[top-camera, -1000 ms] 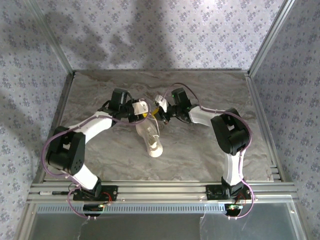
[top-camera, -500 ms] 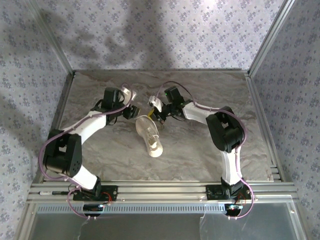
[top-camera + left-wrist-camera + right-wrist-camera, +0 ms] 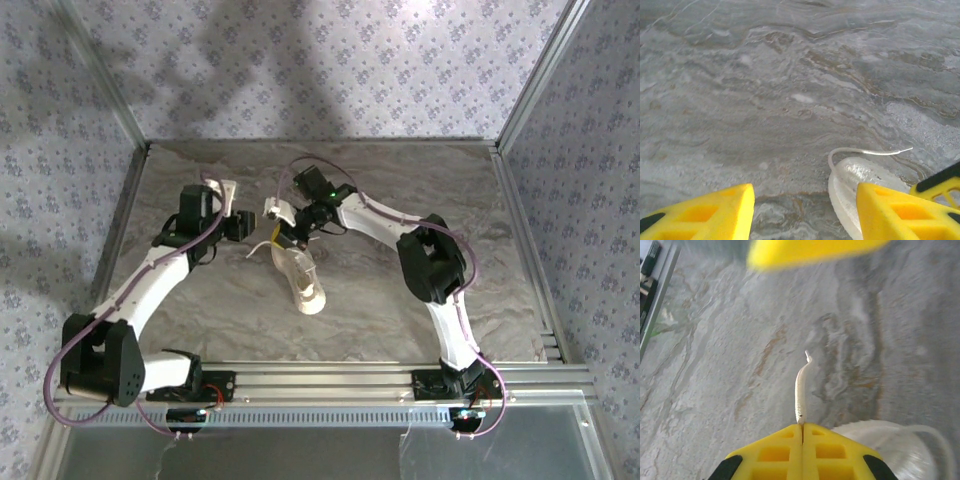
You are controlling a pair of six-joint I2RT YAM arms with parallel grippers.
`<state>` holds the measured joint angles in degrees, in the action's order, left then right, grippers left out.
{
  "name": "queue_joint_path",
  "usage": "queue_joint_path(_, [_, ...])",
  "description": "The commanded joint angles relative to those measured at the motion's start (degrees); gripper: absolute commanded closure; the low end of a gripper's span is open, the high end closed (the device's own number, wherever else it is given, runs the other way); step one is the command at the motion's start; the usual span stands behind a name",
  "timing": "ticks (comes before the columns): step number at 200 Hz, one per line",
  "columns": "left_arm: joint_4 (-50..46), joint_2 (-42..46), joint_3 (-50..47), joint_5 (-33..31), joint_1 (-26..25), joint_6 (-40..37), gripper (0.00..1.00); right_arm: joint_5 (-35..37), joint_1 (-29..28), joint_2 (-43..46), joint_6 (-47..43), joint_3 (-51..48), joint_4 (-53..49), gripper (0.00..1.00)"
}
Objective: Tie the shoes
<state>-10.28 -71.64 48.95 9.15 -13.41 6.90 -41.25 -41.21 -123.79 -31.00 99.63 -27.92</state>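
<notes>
Sneaker (image 3: 303, 280): lying on table (image 3: 450, 180) centre, betw. both arms. R gripper (image 3: 802, 429) pinching lace (image 3: 800, 390), fingers pressed together, over sneaker's far end. L gripper (image 3: 802, 200) hanging just beside, fingers apart, gripping nothing.

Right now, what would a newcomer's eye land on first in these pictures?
The small white sneaker lying mid-table between the two arms draws the eye first. At its far end, the right jaws are pressed shut on a thin white lace that sticks out past them. The left jaws stand open to the shoe's left, holding nothing.
</notes>
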Motion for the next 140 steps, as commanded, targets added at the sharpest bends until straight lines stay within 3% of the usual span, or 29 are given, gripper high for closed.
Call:
queue_joint_path(1, [-5.0, 0.9, -0.7, 0.3, 1.3, 4.6, 0.44, 0.0, -0.9, -2.3, 1.1, 2.9, -6.3, 0.84])
queue_joint_path(18, [-6.0, -0.4, 0.1, 1.9, 2.8, 5.2, 0.44, 0.8, -0.6, -2.1, 4.6, 4.9, -6.0, 0.68])
queue_joint_path(42, [-6.4, -4.4, 3.0, 5.0, 4.0, 4.6, 0.43, 0.9, 1.3, 0.2, 12.3, 6.2, -4.2, 0.55])
queue_joint_path(63, [-7.9, -9.8, 7.4, 8.1, 3.9, 1.4, 0.43, 2.0, 3.8, 3.0, 20.7, 5.9, -3.0, 0.52])
queue_joint_path(89, [-14.8, -20.1, 17.5, 10.7, 2.4, -3.2, 0.43, 7.1, 8.1, 5.5, 35.8, 3.8, -5.1, 0.54])
queue_joint_path(140, [-24.6, -38.9, 38.7, 11.4, -5.1, -15.8, 0.46, 13.8, 12.0, 15.2, 58.7, -18.7, 1.0, 0.55])
